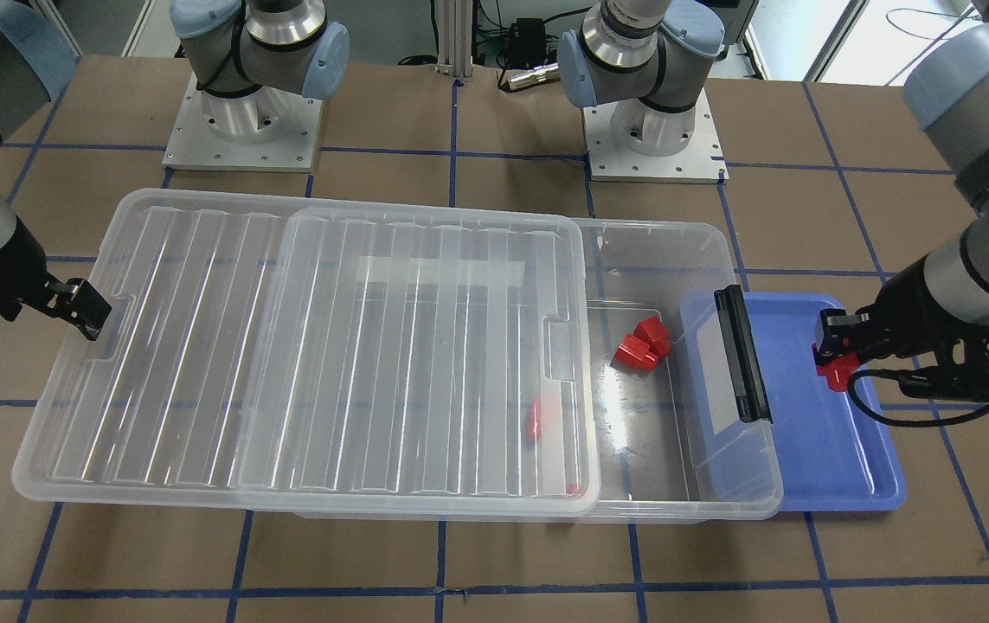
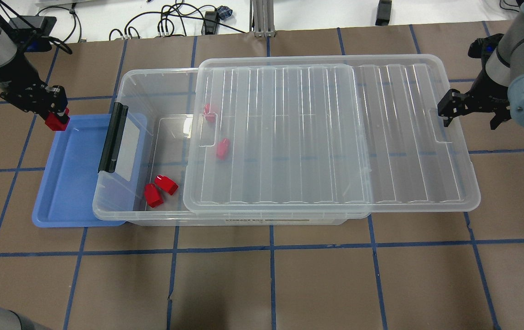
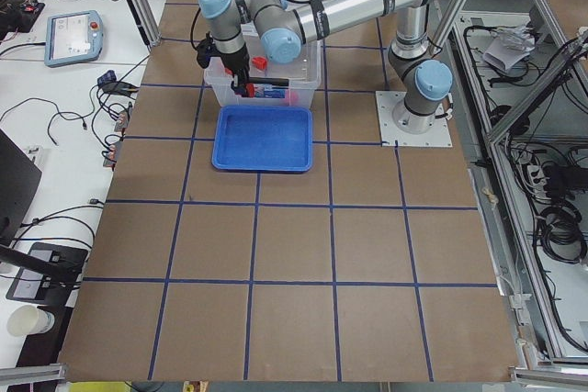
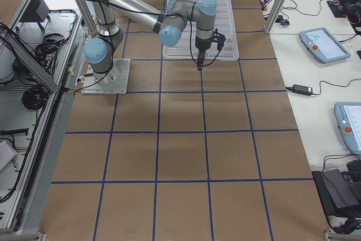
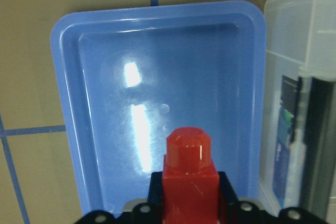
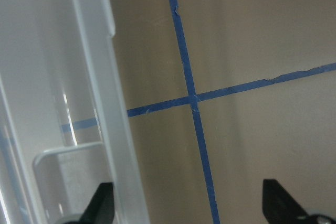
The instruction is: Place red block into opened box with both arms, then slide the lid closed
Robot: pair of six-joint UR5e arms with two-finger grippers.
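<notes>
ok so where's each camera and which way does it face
Front-facing: across the table, facing the robot; left gripper holding red block.
Overhead: behind the robot, down onto box and lid; right gripper at lid's end.
Exterior left: table end, along it; left arm near.
Exterior right: opposite end; right arm near.
Left wrist: down onto blue tray; gripper and block.
Right wrist: down past lid edge; open fingertips.
Shared: front-facing and overhead show the held block.

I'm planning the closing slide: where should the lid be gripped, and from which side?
Grip the lid by the raised rim at the tab recess on its overhanging short end, coming from the robot's right, where the open right end effector hovers. That end juts clear of the box, and the rim gives a clamping edge.
</notes>
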